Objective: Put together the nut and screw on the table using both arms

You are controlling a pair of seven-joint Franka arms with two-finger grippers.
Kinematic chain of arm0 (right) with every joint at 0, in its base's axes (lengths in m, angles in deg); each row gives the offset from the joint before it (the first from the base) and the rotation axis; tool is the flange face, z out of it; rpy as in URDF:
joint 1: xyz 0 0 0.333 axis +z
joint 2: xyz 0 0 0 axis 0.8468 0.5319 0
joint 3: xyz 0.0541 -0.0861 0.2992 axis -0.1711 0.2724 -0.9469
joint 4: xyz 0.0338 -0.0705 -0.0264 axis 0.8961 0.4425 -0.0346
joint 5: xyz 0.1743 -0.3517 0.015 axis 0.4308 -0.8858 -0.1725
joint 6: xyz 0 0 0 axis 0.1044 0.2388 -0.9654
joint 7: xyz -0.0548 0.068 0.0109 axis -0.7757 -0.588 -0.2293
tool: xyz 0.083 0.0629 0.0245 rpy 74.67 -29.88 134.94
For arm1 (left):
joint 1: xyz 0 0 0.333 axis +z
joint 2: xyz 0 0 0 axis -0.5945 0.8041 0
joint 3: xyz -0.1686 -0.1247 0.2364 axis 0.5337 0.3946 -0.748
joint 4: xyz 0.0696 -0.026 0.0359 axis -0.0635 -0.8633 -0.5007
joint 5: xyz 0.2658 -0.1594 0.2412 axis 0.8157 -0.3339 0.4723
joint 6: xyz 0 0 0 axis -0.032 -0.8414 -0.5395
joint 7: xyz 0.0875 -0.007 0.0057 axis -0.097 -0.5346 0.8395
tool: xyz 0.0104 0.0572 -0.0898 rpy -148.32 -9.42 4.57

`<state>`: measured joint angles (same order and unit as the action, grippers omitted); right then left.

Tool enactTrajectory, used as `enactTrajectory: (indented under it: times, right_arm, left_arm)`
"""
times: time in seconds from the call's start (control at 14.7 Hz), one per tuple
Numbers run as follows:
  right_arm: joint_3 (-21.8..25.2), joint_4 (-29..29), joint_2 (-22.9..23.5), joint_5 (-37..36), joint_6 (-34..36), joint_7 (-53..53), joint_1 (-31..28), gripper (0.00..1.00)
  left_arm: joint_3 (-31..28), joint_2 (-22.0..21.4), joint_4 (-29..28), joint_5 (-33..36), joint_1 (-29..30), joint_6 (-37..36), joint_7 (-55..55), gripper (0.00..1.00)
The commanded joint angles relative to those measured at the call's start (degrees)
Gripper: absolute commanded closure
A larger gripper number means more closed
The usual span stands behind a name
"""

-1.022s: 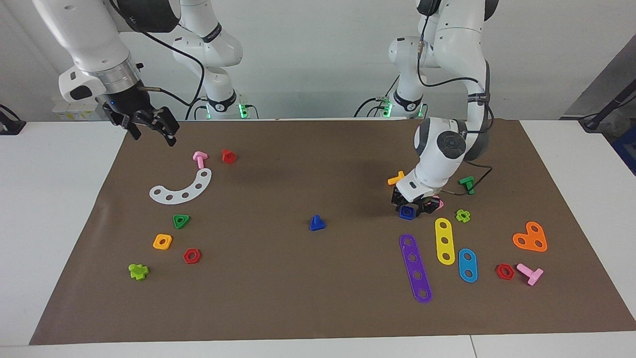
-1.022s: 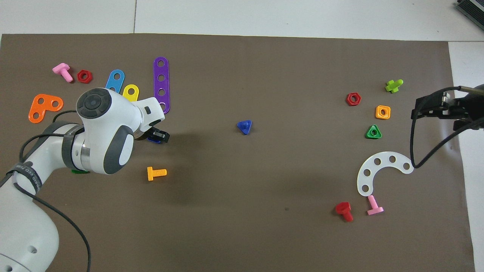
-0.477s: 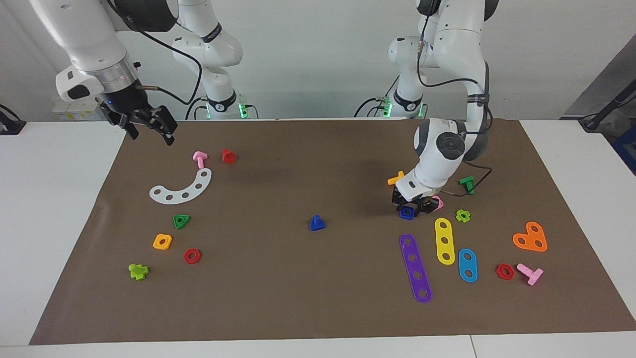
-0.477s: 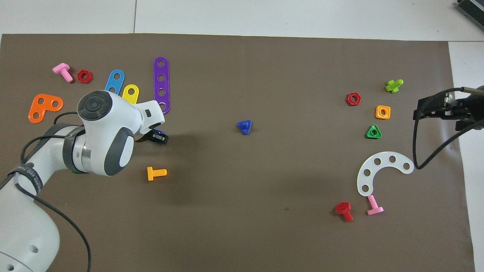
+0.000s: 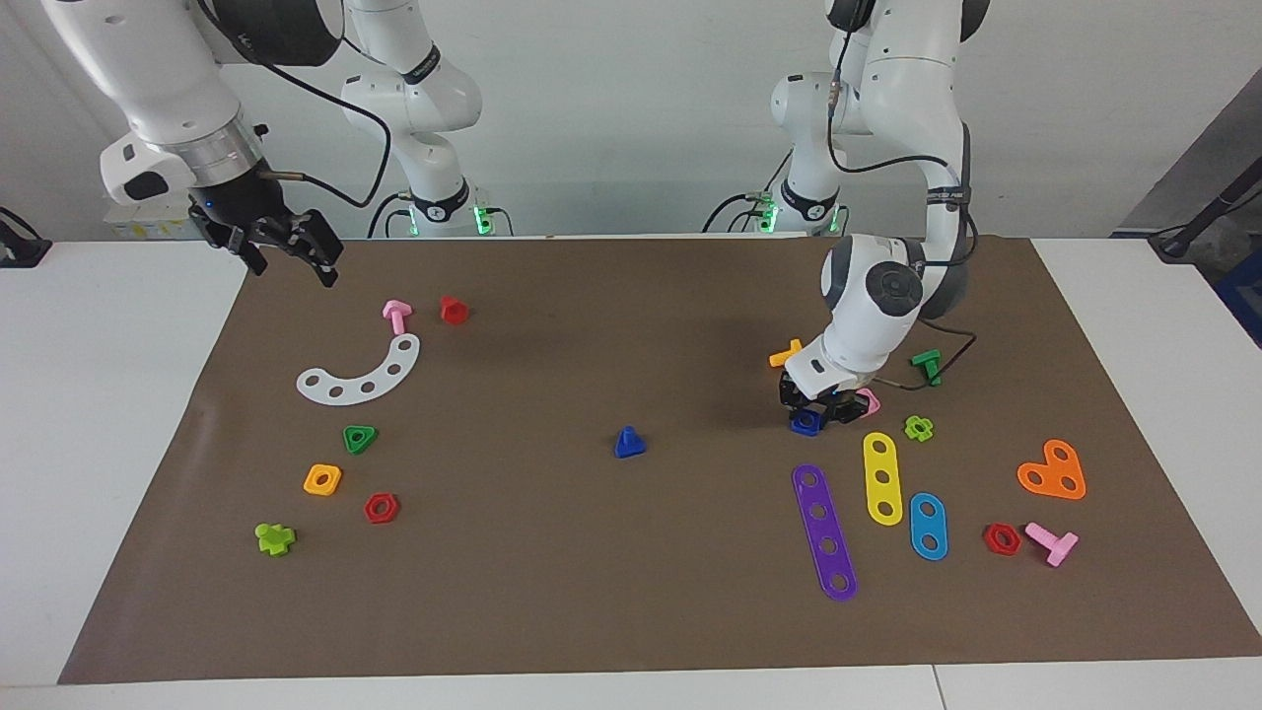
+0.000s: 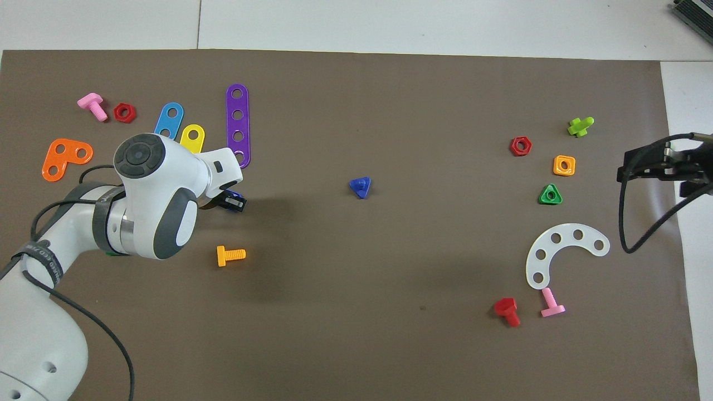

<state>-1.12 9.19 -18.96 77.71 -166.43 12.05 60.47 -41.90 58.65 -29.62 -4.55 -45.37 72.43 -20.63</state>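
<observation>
The nut (image 5: 806, 422) is a dark blue square lying low on the brown mat of the table (image 5: 592, 572), toward the left arm's end. My left gripper (image 5: 813, 412) reaches down from its white arm and is shut on the nut. From overhead, the left gripper (image 6: 231, 201) and its wrist hide most of the nut (image 6: 237, 195). The screw (image 5: 628, 443), dark blue with a triangular head, stands alone mid-mat, also seen from above as the screw (image 6: 361, 187). My right gripper (image 5: 286, 251) hangs open and empty over the mat's edge at the right arm's end.
A pink square nut (image 5: 868, 401), an orange bolt (image 5: 786, 352) and a green bolt (image 5: 927, 366) crowd the left gripper. Purple (image 5: 824, 532), yellow (image 5: 881, 477) and blue (image 5: 928, 526) strips lie farther out. A white arc (image 5: 361, 373) and several small parts lie under the right gripper's side.
The left gripper's fingers have closed onto the nut. The right gripper has drifted slightly outward toward the right arm's end of the table.
</observation>
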Motion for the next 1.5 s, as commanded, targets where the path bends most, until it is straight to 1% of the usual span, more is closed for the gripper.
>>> enactTrajectory:
  times: [0.0, 0.14, 0.2, 0.27, 0.41, 0.48, 0.61, 0.68, 0.82, 0.95, 1.09, 1.23, 1.29, 1.43]
  right_arm:
    - [0.48, 2.16, -2.26, 0.25, 1.18, 1.68, 0.82, 0.00]
    - [0.39, 2.25, -2.26, -1.24, 1.18, 1.76, 0.91, 0.00]
    - [0.30, 2.34, -2.35, -1.51, 1.18, 1.85, 0.91, 0.00]
    - [0.30, 2.52, -2.44, -1.60, 1.26, 1.85, 0.82, 0.00]
    - [0.30, 3.13, -2.79, -1.51, 1.26, 1.68, 0.82, 0.00]
    - [0.21, 3.22, -2.79, -1.51, 1.26, 1.68, 0.91, 0.00]
    - [0.12, 3.22, -2.79, -1.51, 0.92, 1.76, 0.82, 0.00]
    - [0.12, 3.13, -2.79, -1.43, 0.91, 1.24, 0.47, 0.00]
    - [0.04, 2.87, -2.61, -0.38, 0.56, 1.59, 0.12, 0.00]
    - [0.04, 2.96, -2.70, -0.37, 1.26, 1.85, 0.73, 0.00]
    - [0.04, 2.96, -2.70, -0.37, 1.00, 1.85, 0.82, 0.00]
    - [0.04, 2.96, -2.70, -0.37, 1.09, 1.85, 0.73, 0.00]
    - [0.04, 2.96, -2.70, -0.37, 1.00, 1.85, 0.65, 0.00]
    - [0.04, 2.96, -2.70, -0.37, 1.09, 1.85, 0.73, 0.00]
  left_arm:
    - [-0.65, -0.90, -1.61, -0.51, -0.68, 1.60, -0.81, 0.73]
    - [-0.65, -0.55, 0.13, -0.51, -0.68, 0.46, 0.07, 0.75]
    - [-0.65, -0.37, 1.88, -0.51, -0.94, -1.11, 1.99, 0.76]
    - [-0.74, -0.28, 4.16, -0.60, -1.73, -4.09, 5.22, 0.76]
    - [-0.83, 1.29, 10.05, -0.60, -3.40, -10.85, 9.63, 0.76]
    - [-0.74, 1.48, 11.64, -0.60, -4.28, -12.71, 12.70, 0.76]
    - [-0.74, 1.91, 12.97, -0.69, -7.43, -13.08, 18.94, 0.76]
    - [-0.74, 2.18, 14.54, -0.77, -8.84, -13.95, 21.32, 0.76]
    - [-0.91, 3.67, 19.89, -1.82, -12.01, -19.11, 24.58, 0.76]
    - [-1.00, 7.08, 27.26, -4.37, -14.56, -23.17, 29.14, 0.79]
    - [-1.00, 11.39, 34.04, -4.90, -16.67, -23.98, 32.49, 0.80]
    - [-1.00, 13.95, 38.09, -5.43, -18.25, -23.98, 33.64, 0.80]
    - [-1.00, 14.83, 39.33, -5.52, -18.96, -23.54, 33.82, 0.80]
    - [-1.00, 15.80, 39.87, -5.61, -20.54, -21.62, 34.43, 0.80]
